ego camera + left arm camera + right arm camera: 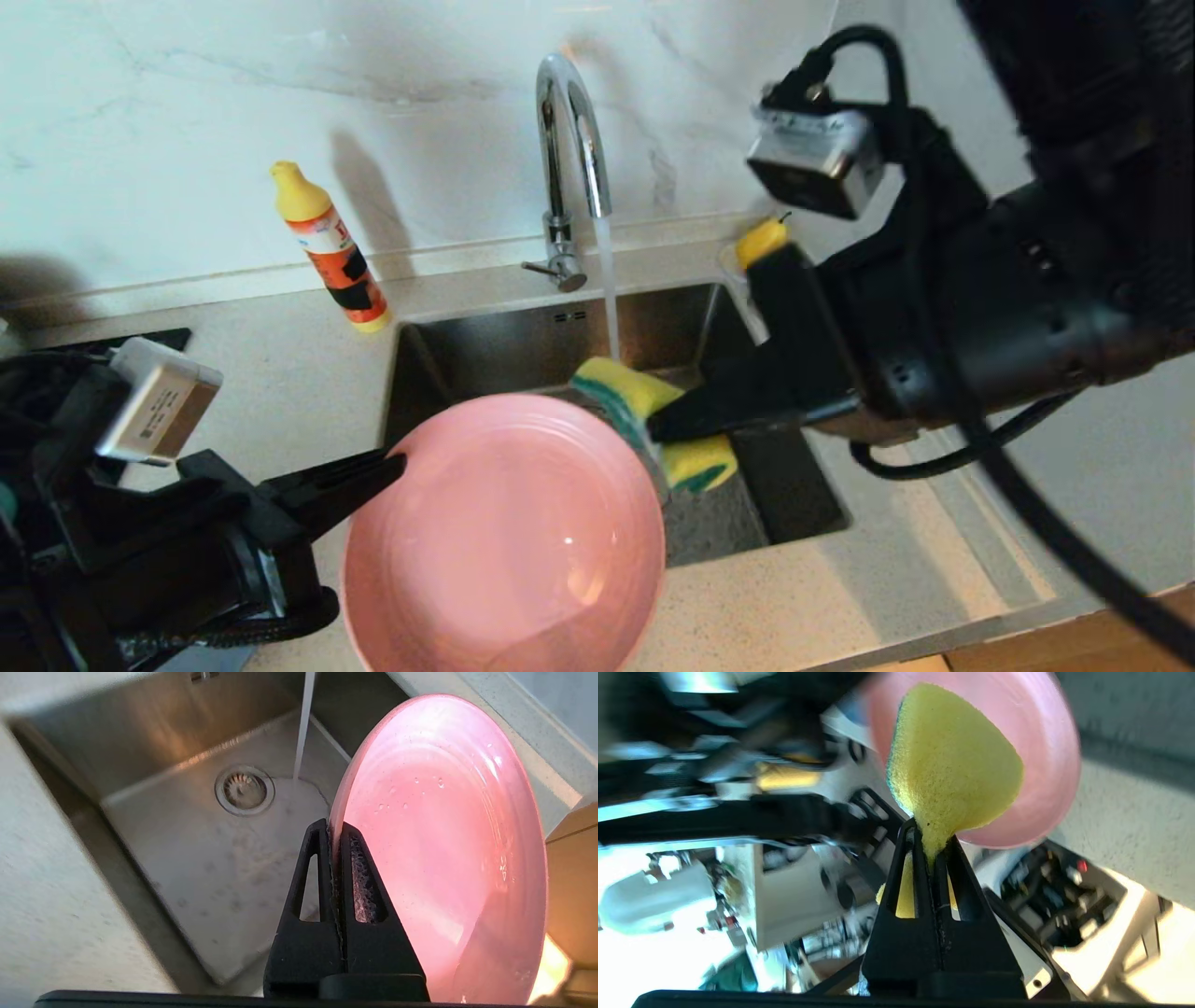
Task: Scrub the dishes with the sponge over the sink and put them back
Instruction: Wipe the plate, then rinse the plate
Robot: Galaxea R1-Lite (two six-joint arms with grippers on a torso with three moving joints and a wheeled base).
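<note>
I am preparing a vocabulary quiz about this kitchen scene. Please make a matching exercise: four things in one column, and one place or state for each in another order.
1. pink plate
2. sponge
3. tap
4. soap bottle

a. running water
b. standing on the counter
c. pinched at its rim by the left gripper
d. squeezed in the right gripper

Pairs: 1-c, 2-d, 3-a, 4-b

Pink plate (pixel 504 541) smooth, wet sheen, sponge (pixel 653 420) porous yellow foam, sink (pixel 187 826) brushed steel, tap (pixel 569 140) polished chrome, countertop (pixel 308 373) speckled stone-look.
</note>
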